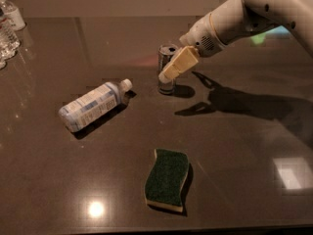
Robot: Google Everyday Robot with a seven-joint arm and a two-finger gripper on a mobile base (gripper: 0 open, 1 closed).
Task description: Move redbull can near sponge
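Redbull can (165, 58) and sponge (167, 186) sit well apart on a dark, glossy table (234, 146), the can farther back and the sponge toward the front. Nearest of all, a small round glare of light (96, 209) shines on the tabletop just left of the sponge. The sponge lies flat with its dark green side up, a pale yellow layer showing along its wavy lower edge. Farther back and to the left, a clear plastic water bottle (93, 105) lies on its side, its white cap pointing up and to the right, toward the can but clear of it. Behind that, near the middle of the table, the can stands upright with its open silver top showing. The gripper (166, 76) is right at the can, its tan pad crossing in front of the can's right side and slanting down to the left; it is spread wide open, not pinching the can. The white arm (234, 21) reaches in from the upper right, and its shadow (234, 102) falls on the table to the right of the can. At the far left edge, more clear bottles (7, 28) stand upright.
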